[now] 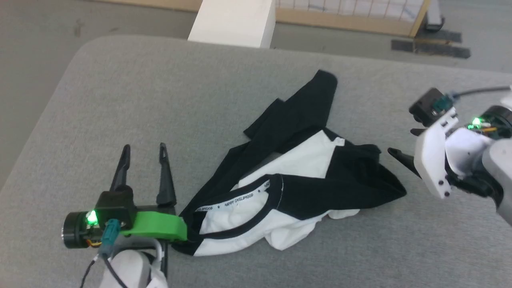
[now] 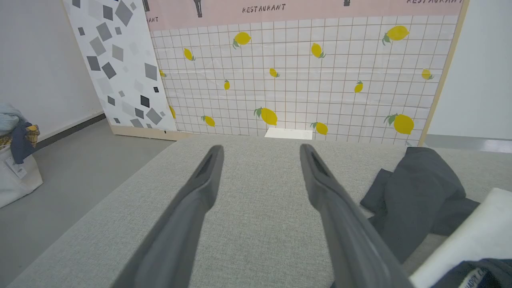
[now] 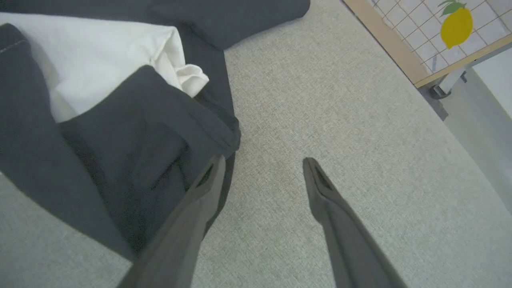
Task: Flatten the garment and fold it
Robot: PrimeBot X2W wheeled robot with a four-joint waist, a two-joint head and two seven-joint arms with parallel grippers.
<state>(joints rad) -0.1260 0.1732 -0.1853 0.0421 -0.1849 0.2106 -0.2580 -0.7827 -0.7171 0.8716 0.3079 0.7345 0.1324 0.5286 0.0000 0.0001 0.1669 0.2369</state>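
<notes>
The garment (image 1: 296,176) lies crumpled in the middle of the grey padded table (image 1: 160,92). Its white body is bunched at the front, its black sleeves are thrown back and to the right, and the black-trimmed neck faces me. My left gripper (image 1: 144,148) stands open just left of the collar, fingers pointing away, nothing between them. In the left wrist view, the left gripper (image 2: 261,149) hovers over bare cloth, with the garment (image 2: 416,192) to its right. My right gripper (image 1: 401,141) is open beside the right black sleeve. In its own view the right gripper (image 3: 264,159) has one fingertip at the garment (image 3: 120,132) edge.
A white block (image 1: 234,20) stands beyond the table's far edge. Behind it runs a lemon-print grid panel (image 2: 304,72) with a wooden frame. A white bag of clothes (image 2: 12,168) sits on the floor to the left. The table's left corner is rounded.
</notes>
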